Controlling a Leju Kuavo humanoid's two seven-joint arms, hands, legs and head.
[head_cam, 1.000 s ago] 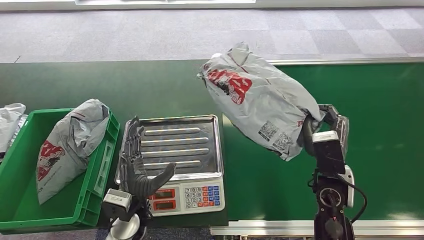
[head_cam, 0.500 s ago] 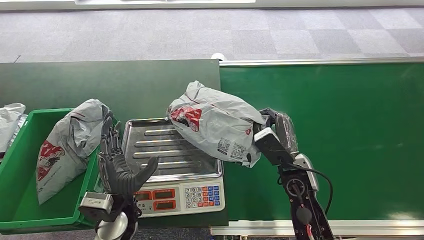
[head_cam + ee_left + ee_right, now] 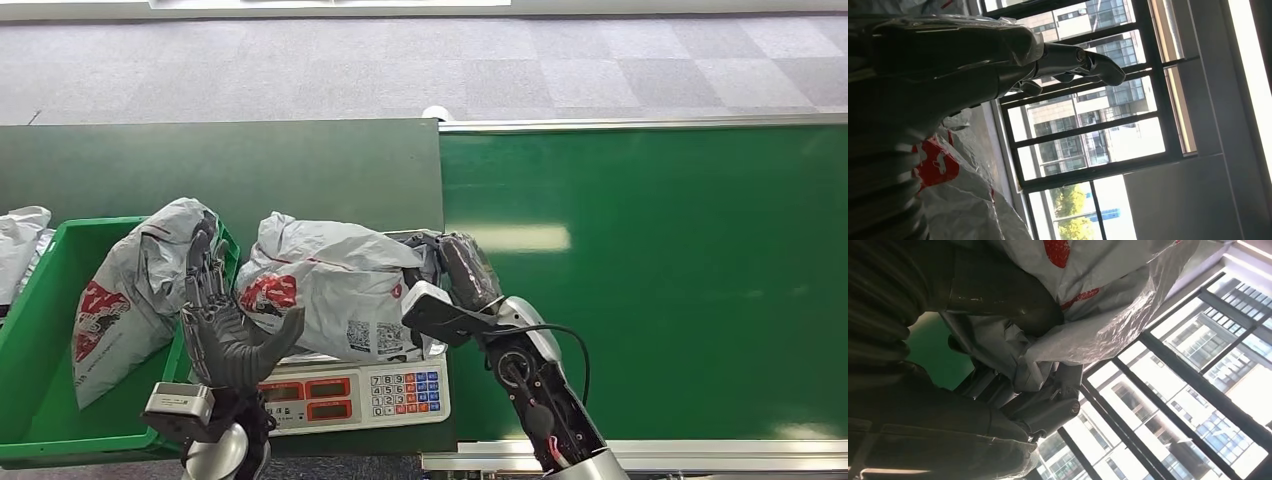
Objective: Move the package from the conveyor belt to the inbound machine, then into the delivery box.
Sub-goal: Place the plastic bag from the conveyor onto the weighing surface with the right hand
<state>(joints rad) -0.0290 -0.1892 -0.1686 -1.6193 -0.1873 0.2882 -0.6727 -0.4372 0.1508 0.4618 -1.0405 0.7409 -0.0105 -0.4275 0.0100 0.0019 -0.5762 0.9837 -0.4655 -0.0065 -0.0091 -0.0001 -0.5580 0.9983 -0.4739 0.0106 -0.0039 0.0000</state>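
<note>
Right robot hand [image 3: 455, 275] gripping package [image 3: 330, 290], over scale [image 3: 395, 385]

Two silver arms, each ending in a dark grey many-fingered hand. Left hand [image 3: 228, 330]: charcoal fingers with lighter segmented links, thick grey thumb, a small silver box with a dark face at the wrist just below the palm. Right hand [image 3: 455, 275]: dark, glossy back under clear film, white-topped block at the wrist. Right forearm [image 3: 540, 400] behind that block: black open frame with round pivots, a thin black cable looping alongside, a red wire near the silver cuff. Grey ribbed cover [image 3: 883, 200] seen up close at the left wrist.
</note>
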